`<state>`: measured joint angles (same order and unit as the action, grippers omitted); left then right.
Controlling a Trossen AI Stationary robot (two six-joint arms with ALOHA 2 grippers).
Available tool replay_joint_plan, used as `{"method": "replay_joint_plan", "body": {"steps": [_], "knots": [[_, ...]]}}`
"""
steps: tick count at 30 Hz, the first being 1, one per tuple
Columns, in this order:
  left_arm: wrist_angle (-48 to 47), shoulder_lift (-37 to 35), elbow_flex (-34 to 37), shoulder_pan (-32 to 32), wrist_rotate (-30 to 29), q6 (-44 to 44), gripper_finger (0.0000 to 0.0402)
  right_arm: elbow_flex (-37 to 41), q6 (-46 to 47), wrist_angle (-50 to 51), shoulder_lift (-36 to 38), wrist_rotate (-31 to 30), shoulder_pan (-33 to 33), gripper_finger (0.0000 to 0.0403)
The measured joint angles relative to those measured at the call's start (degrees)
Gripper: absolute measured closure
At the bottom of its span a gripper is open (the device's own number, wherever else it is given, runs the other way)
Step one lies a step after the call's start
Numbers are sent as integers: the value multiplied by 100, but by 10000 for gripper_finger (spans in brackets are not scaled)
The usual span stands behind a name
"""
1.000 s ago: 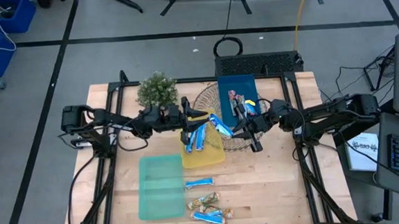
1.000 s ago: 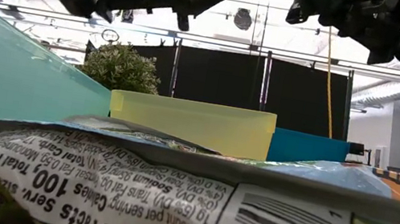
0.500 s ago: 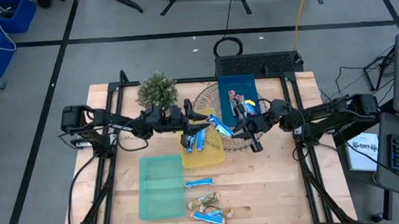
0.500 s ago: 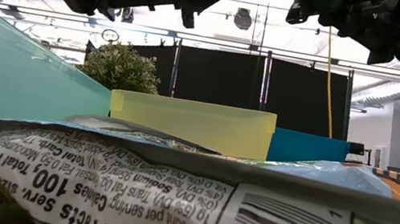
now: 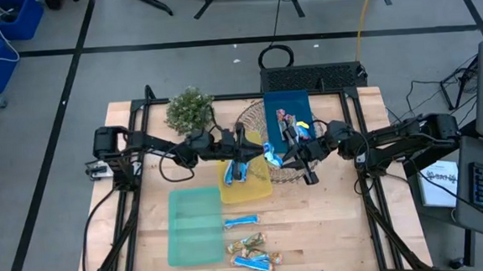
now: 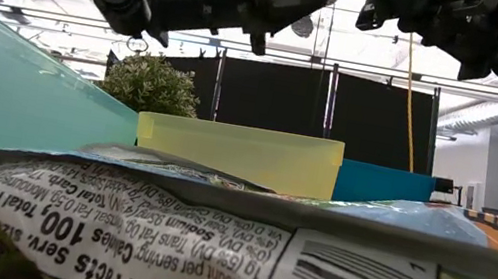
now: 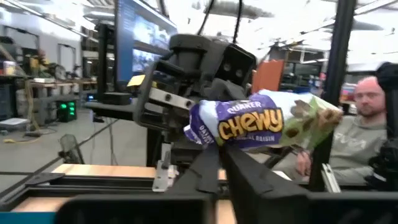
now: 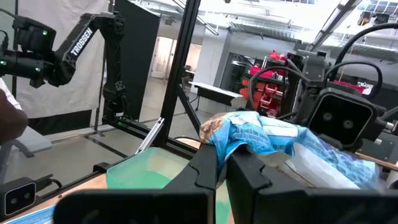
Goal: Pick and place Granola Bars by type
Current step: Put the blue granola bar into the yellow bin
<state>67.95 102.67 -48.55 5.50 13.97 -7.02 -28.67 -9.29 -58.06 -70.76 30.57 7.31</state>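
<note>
One blue-and-white granola bar (image 5: 270,155) hangs in the air between my two grippers, above the gap between the yellow tray (image 5: 257,191) and the wicker basket (image 5: 249,118). My left gripper (image 5: 255,147) reaches it from the table's left, my right gripper (image 5: 286,154) from the right, and the right one is shut on it. Two more blue-and-white bars (image 5: 237,171) lie in the yellow tray. Other bars (image 5: 287,120) lie in the blue tray (image 5: 294,99). Three loose bars (image 5: 248,243) lie on the wood near the table's near edge. My left gripper is closing toward the bar's lower edge near its purple end (image 7: 208,138), coming level from the table's left. The bar (image 7: 261,121) is clear of the table. My right gripper pinches the bar near its brown end (image 8: 217,134) between both fingers (image 8: 202,165), coming level from the table's right. The rest of the wrapper (image 8: 292,140) runs on toward the left gripper, lifted clear.
A green tray (image 5: 195,225) lies near the table's near left. A potted plant (image 5: 189,109) stands at the far edge. A crinkled wrapper (image 6: 211,245) fills the low view's foreground. A person (image 7: 367,134) sits beyond the table.
My left gripper has moved toward the table's right, from above the yellow tray to the bar held by my right gripper. My right gripper and the bar have stayed almost where they were.
</note>
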Motion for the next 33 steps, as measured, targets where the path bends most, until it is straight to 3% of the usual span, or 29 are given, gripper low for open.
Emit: {"method": "replay_joint_plan", "body": {"steps": [7,24,33], "knots": [[-14,-13,-18,50,163,48,398,0,40,46,0,-33,2,392],[-408,-643,279,-71,117,403,400,0,556,71,0,-51,5,334],[-483,-640,288,-76,65,463,401,0,562,336,-2,-138,5,254]]}}
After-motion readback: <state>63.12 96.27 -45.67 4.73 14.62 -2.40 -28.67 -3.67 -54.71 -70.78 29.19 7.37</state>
